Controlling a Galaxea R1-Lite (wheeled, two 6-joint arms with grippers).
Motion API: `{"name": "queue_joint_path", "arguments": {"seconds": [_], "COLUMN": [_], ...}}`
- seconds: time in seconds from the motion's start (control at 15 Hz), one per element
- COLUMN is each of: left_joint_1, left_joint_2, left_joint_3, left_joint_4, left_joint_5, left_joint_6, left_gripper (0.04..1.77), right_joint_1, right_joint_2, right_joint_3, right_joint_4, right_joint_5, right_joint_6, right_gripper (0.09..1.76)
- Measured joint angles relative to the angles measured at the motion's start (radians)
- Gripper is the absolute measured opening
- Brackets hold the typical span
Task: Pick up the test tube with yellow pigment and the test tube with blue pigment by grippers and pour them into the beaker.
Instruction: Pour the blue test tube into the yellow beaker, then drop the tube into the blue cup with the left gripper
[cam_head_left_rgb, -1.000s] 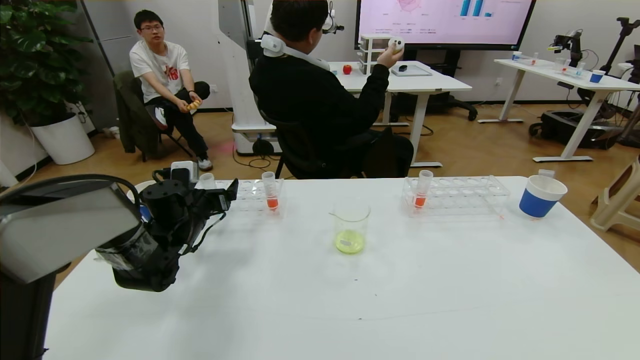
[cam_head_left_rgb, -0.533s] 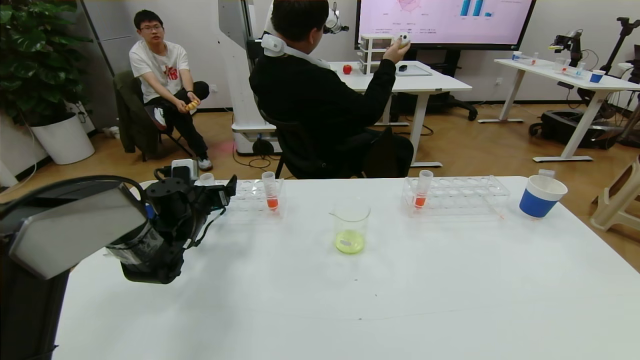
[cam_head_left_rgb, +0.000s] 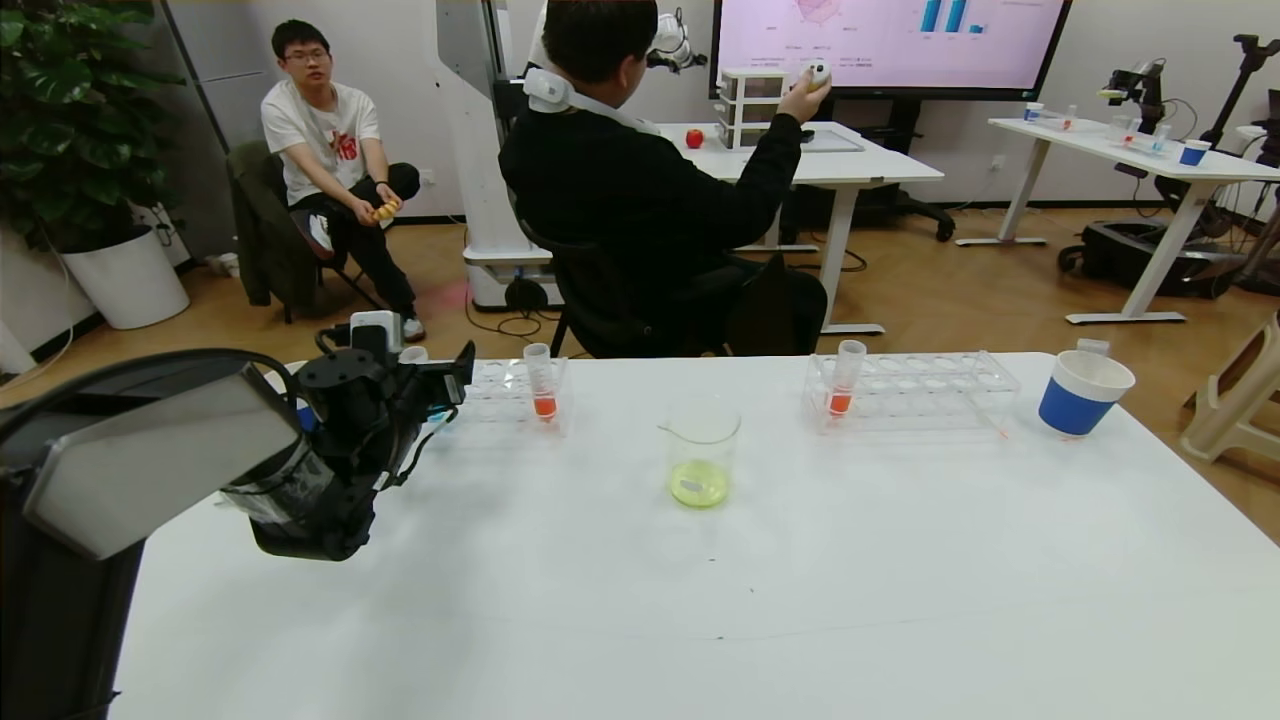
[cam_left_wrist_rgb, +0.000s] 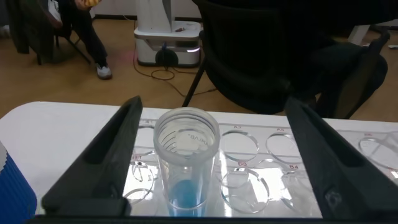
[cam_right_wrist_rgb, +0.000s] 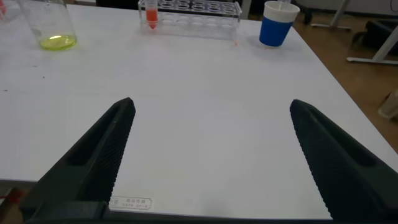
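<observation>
The test tube with blue pigment stands upright in the left clear rack, its white rim just showing behind my left gripper. My left gripper is open, one finger on each side of the tube; one finger is close to it and the other well clear. The beaker stands mid-table with yellow-green liquid at its bottom. My right gripper hangs open over bare table at the right, holding nothing. The test tube with yellow pigment stands in the right paper cup.
Orange-tinted tubes stand in the left rack and the right rack. A blue-and-white paper cup sits at the far right, another beside the left gripper. A seated person is beyond the table's far edge.
My left arm has moved forward to the left rack, bringing its fingers around the blue tube. Nothing on the table has moved.
</observation>
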Motion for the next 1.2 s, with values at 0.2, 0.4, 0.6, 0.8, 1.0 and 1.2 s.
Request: {"name": "queue_joint_path", "arguments": {"seconds": [0.2, 0.4, 0.6, 0.8, 1.0, 1.2], "left_joint_1": [0.004, -0.001, 0.0, 0.0, -0.004, -0.012], "left_joint_2": [0.0, 0.0, -0.002, -0.029, -0.104, -0.197], "left_joint_3": [-0.001, 0.0, -0.001, -0.004, -0.038, -0.091], "left_joint_4": [-0.001, -0.001, 0.001, 0.051, 0.189, 0.35], "left_joint_5": [0.001, 0.004, 0.0, -0.001, -0.004, -0.011], "left_joint_6": [0.002, 0.003, 0.004, 0.014, 0.018, 0.017], "left_gripper": [0.42, 0.57, 0.54, 0.54, 0.54, 0.54], "right_joint_1": [0.0, 0.0, 0.0, 0.0, 0.0, 0.0], "right_joint_2": [0.0, 0.0, 0.0, 0.0, 0.0, 0.0], "right_joint_3": [0.0, 0.0, 0.0, 0.0, 0.0, 0.0], "right_joint_4": [0.0, 0.0, 0.0, 0.0, 0.0, 0.0], "right_joint_5": [0.0, 0.0, 0.0, 0.0, 0.0, 0.0], "right_joint_6": [0.0, 0.0, 0.0, 0.0, 0.0, 0.0], "right_gripper": [1.74, 1.74, 1.74, 1.74, 1.74, 1.74]}}
